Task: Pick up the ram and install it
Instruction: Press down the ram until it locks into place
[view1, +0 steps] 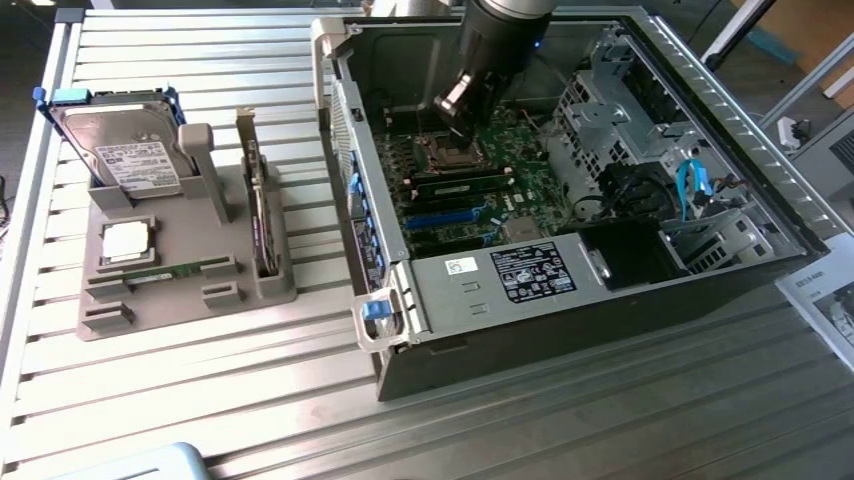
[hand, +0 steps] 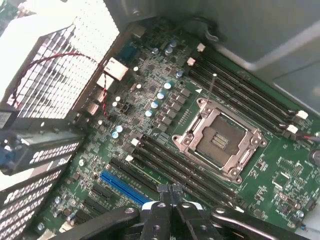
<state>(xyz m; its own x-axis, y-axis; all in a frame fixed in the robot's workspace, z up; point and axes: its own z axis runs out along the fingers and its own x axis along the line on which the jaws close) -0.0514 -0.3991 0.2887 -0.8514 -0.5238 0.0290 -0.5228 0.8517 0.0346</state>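
Jaws on my gripper (hand: 169, 192) are squeezed together with nothing between them, hanging just above the slots on the green board (hand: 165, 115) inside the open computer case (view1: 400, 300). From the outside camera I see the gripper (view1: 454, 112) at about 12 o'clock in the picture. My ram (view1: 180, 270) stands on edge on the gray holder (view1: 187, 300), far off at 9 o'clock, near the silver hard drive (view1: 127, 150) and the upright card (view1: 256, 200).
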